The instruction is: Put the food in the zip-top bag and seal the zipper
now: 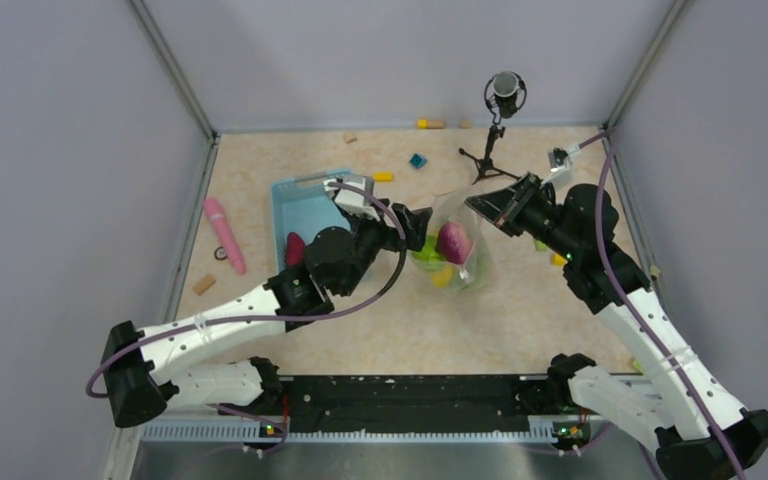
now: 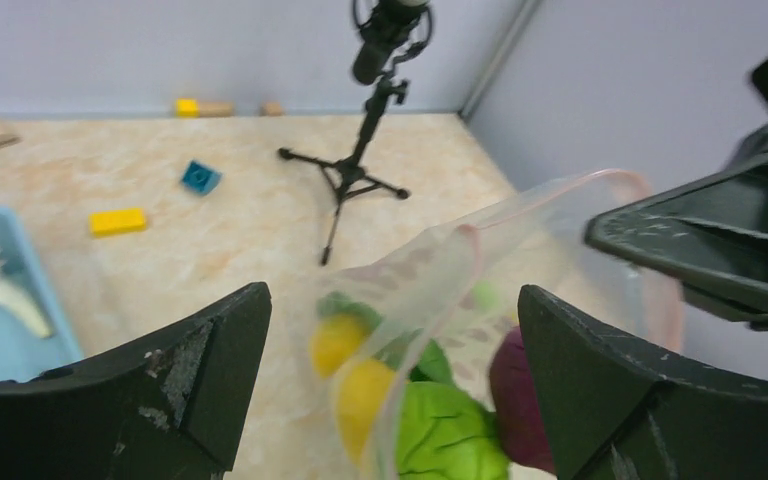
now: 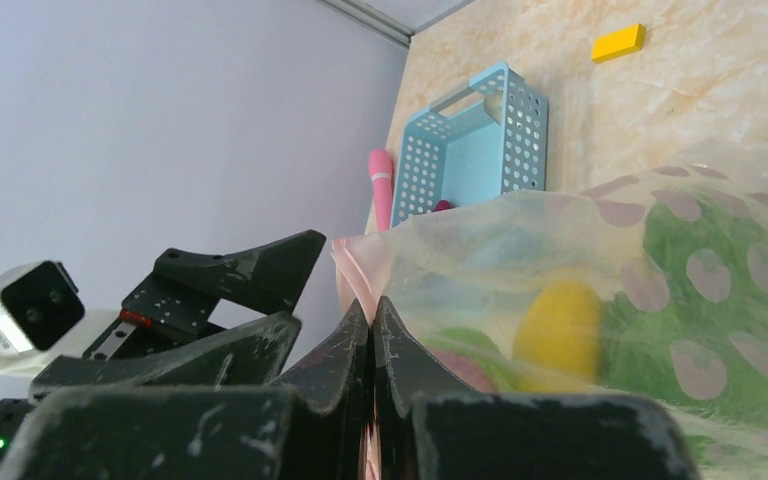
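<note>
Reaching in from opposite near corners of the table (image 1: pixel 440 335), two robot arms meet at its middle around an upright zip-top bag (image 1: pixel 472 268). The left arm (image 1: pixel 230 322) stretches low on a diagonal from its base, passing the near corner of the blue basket (image 1: pixel 300 205), with its wrist levelled at the bag's left side. The right arm (image 1: pixel 660 340) climbs from its base, then folds back toward centre, its wrist nearly level at the bag's top edge. The left gripper (image 2: pixel 392 305) is released, its two fingers (image 2: pixel 210 350) spread wide on either side of the bag's mouth and grasping nothing. The right gripper (image 3: pixel 371 315) is clenched on the bag's rim, pinching the pink zipper (image 3: pixel 355 268) strip between its tips. Food (image 2: pixel 440 430) lies inside the bag: green lettuce, yellow citrus and a red-purple piece.
</note>
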You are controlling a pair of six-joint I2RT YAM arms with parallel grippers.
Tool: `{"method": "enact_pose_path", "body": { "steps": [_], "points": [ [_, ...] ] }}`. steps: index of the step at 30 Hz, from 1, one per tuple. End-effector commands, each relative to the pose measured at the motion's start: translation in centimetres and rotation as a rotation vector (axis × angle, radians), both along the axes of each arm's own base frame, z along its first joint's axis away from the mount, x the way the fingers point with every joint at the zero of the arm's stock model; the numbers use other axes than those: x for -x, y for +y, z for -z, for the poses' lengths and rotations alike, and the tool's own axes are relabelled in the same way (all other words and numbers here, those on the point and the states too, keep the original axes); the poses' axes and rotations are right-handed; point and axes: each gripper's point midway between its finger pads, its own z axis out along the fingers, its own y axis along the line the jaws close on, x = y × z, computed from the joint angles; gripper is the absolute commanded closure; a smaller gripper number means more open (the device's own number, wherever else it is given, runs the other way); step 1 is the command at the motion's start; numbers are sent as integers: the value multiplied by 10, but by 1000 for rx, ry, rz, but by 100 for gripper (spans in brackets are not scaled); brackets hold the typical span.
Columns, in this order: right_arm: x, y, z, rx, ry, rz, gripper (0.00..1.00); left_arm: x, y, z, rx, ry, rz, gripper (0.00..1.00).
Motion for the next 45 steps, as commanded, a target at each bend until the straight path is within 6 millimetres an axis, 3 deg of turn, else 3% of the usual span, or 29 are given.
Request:
{"method": "enact_pose_path", "body": {
  "steps": [1, 6, 10, 11, 15, 19, 20, 24, 26, 31, 37, 41, 45],
  "points": [
    [5, 0, -47, -37, -144, -20, 100, -6, 26, 27, -122, 126, -116, 1],
    [0, 2, -40, -22, -125, -24, 100, 8, 24, 56, -178, 238, -54, 2],
    [-4, 6, -37, -15, -115, -45, 100, 15, 18, 71, -159, 268, -7, 13],
    [-4, 7, -36, -12, -113, -50, 100, 14, 17, 74, -162, 272, -14, 20],
    [-6, 7, -29, 12, -102, -54, 100, 2, 15, 78, -174, 286, -73, 66],
    [-13, -3, -20, 74, -86, -12, 100, -6, 4, 76, -193, 289, -74, 97],
    [-16, -7, -16, 99, -81, 6, 100, -7, 2, 74, -195, 289, -75, 100],
    [-31, -21, -9, 221, -77, 66, 100, -4, 0, 60, -186, 254, -42, 100],
    [-41, -30, -2, 317, -64, 101, 100, -1, -2, 43, -169, 212, -5, 100],
    [-64, -61, 1, 574, -43, 201, 100, 10, -7, -15, -117, 73, 89, 100],
    [-56, -103, -2, 738, -2, 338, 100, 3, -4, -84, -104, -85, 65, 100],
    [-40, -94, 17, 761, 55, 231, 100, -14, -14, -110, -133, -127, 30, 100],
    [-29, -78, 27, 728, 54, 123, 100, -30, -41, -97, -222, -95, 67, 100]
  ]
}}
